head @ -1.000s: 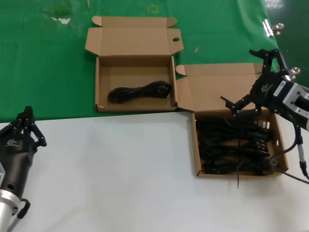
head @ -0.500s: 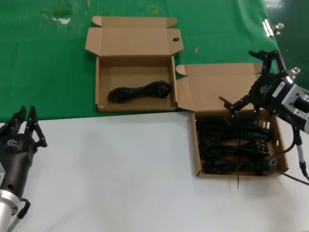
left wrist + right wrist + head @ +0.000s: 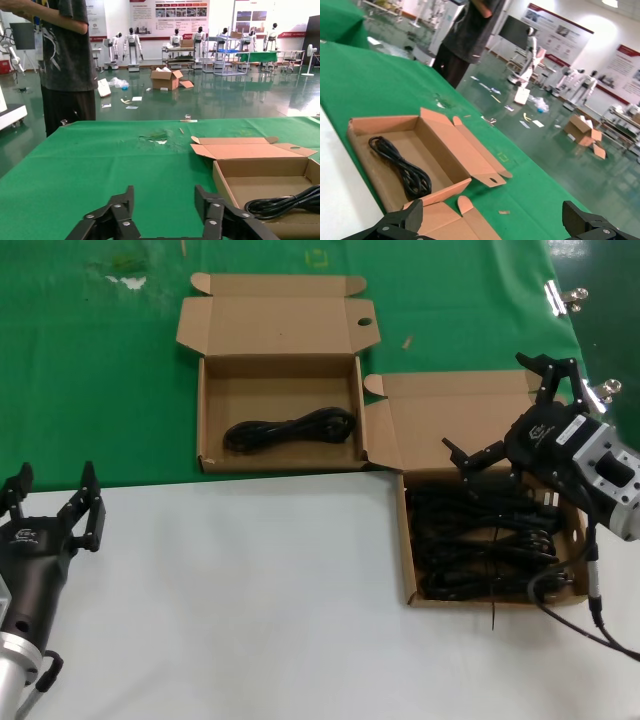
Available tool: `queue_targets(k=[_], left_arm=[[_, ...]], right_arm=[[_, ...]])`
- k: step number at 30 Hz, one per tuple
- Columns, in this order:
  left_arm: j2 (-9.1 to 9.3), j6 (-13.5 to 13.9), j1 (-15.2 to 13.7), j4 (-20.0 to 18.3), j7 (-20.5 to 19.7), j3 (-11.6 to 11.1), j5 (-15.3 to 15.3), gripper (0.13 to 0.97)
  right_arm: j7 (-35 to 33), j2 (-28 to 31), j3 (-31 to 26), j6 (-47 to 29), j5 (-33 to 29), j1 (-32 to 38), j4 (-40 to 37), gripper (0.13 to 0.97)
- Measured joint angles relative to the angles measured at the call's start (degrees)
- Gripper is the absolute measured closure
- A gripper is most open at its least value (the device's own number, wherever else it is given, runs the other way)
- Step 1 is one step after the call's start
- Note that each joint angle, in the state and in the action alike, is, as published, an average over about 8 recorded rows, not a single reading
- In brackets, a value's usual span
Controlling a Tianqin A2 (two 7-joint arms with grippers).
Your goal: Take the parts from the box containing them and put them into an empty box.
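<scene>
The box containing the parts (image 3: pixel 575 570) sits at the right, filled with a tangle of black cables (image 3: pixel 480 540), its lid (image 3: pixel 450 415) folded back. My right gripper (image 3: pixel 492 408) hovers open over that box's back edge and lid, holding nothing. The empty box (image 3: pixel 205 420) lies farther back at centre, with one coiled cable (image 3: pixel 290 430) on its bare brown floor. That box (image 3: pixel 445 155) and its cable (image 3: pixel 402 167) also show past my open right gripper (image 3: pixel 492 222). My left gripper (image 3: pixel 55 490) is at the near left, open and empty. Past its spread fingers (image 3: pixel 122 200) I see the same box (image 3: pixel 225 185) and cable (image 3: pixel 285 202).
Green cloth (image 3: pixel 90 370) covers the back of the table and a white surface (image 3: pixel 250 590) the front. Metal clips (image 3: pixel 565 298) lie at the far right. My thin black wire (image 3: pixel 590 610) trails by the full box. A person (image 3: pixel 65 60) stands beyond the table.
My left gripper's fingers have spread from nearly shut to partly open. My right gripper has shifted slightly left over the full box's back edge, still open.
</scene>
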Motion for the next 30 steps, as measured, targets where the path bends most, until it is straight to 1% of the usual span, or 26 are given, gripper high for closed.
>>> queue_targets(k=[2,3,11,12,20,21,29,30], left_arm=[[0.00,0.00,0.00,0.00,0.00,0.00,-0.01,0.720],[0.00,0.00,0.00,0.00,0.00,0.00,-0.01,0.720],[0.00,0.00,0.00,0.00,0.01,0.00,-0.01,0.512],[0.00,0.00,0.00,0.00,0.02,0.00,0.00,0.512],[0.00,0.00,0.00,0.00,0.02,0.00,0.00,0.320],[0.00,0.00,0.00,0.00,0.02,0.00,0.00,0.320],[0.00,0.00,0.00,0.00,0.01,0.00,0.00,0.195],[0.00,0.00,0.00,0.00,0.01,0.00,0.00,0.195]], right_arm=[[0.57,-0.58,0.29,0.84,-0.02,-0.68,0.45,0.129],[0.86,-0.88,0.44,1.26,-0.03,-1.03,0.68,0.129],[3.17,-3.23,1.61,4.63,-0.09,-3.77,2.50,0.129],[3.46,-3.53,1.76,5.05,-0.10,-4.12,2.73,0.129],[5.76,-5.87,2.95,8.42,-0.17,-6.86,4.55,0.129],[6.05,-6.17,3.10,8.85,-0.18,-7.21,4.78,0.129],[8.36,-8.53,4.28,12.23,-0.24,-9.97,6.61,0.129],[8.65,-8.83,4.43,12.66,-0.25,-10.32,6.84,0.129]])
